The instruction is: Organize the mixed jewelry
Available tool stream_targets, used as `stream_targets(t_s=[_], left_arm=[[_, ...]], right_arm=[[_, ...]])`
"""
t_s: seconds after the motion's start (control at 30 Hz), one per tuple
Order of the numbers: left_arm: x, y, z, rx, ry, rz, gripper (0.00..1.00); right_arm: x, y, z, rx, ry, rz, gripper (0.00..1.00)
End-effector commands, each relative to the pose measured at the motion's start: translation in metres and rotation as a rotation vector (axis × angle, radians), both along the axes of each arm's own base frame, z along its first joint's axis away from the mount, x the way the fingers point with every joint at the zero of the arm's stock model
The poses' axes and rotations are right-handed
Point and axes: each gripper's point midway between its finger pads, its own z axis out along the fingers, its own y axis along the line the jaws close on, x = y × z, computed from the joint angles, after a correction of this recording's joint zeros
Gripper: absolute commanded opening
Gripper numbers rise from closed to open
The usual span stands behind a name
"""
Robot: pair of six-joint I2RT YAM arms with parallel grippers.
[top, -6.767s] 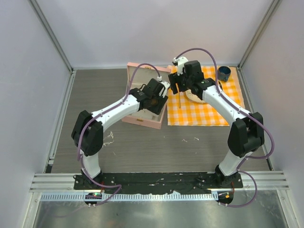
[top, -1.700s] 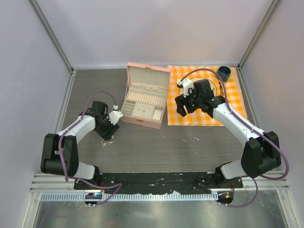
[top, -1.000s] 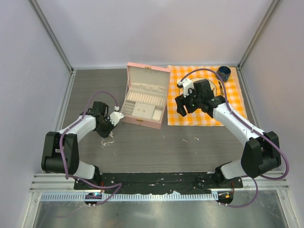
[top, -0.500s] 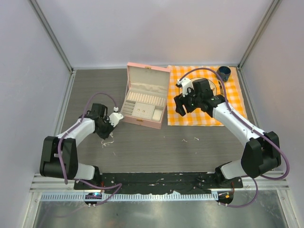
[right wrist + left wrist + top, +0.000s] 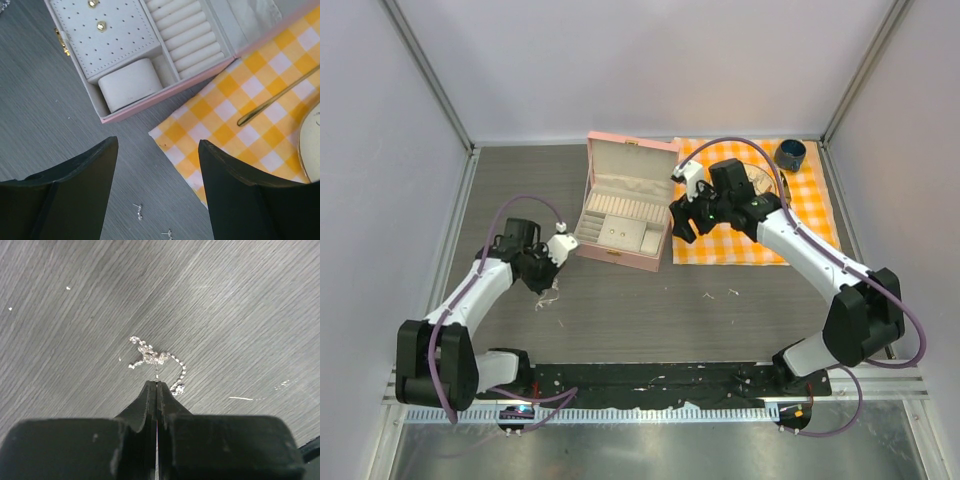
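Note:
The thin silvery chain (image 5: 156, 358) hangs bunched just beyond my left gripper (image 5: 157, 384), whose jaws are pressed together on a fine strand of it. In the top view the chain (image 5: 549, 297) sits over the dark table left of the pink case, at my left gripper (image 5: 542, 279). Two tiny pale earrings (image 5: 138, 210) lie on the table below my right gripper (image 5: 157, 142), which is open and empty above the near right corner of the case. They show in the top view (image 5: 709, 295) too. My right gripper (image 5: 682, 226) hovers there.
The open pink case (image 5: 622, 258) stands mid-table, with two gold studs (image 5: 101, 24) on its pad and a white cushion (image 5: 129, 83). An orange checkered cloth (image 5: 752, 245) at the right holds a gold utensil (image 5: 280, 95), a plate (image 5: 311, 145) and a blue cup (image 5: 790, 153).
My right gripper has moved toward the case's near right corner. My left arm has moved from the case to the chain and shut its gripper there.

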Motion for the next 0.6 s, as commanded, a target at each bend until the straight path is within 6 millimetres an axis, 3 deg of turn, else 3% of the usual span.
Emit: stream_targets(t_s=[0.0,0.23,0.57], left_arm=[[0.005,-0.013,0.033,-0.081,-0.048,-0.019,0.0],[0.006,-0.031,0.077,-0.182,-0.097,-0.053,0.0],[0.012,-0.057,0.149,-0.322,-0.181,-0.098,0.0]], right_arm=[[0.0,0.024,0.026,0.038,-0.054,0.091,0.72],[-0.013,0.052,0.039,0.117,-0.056,0.208,0.73],[-0.021,0.085,0.08,0.185,-0.132,0.314,0.76]])
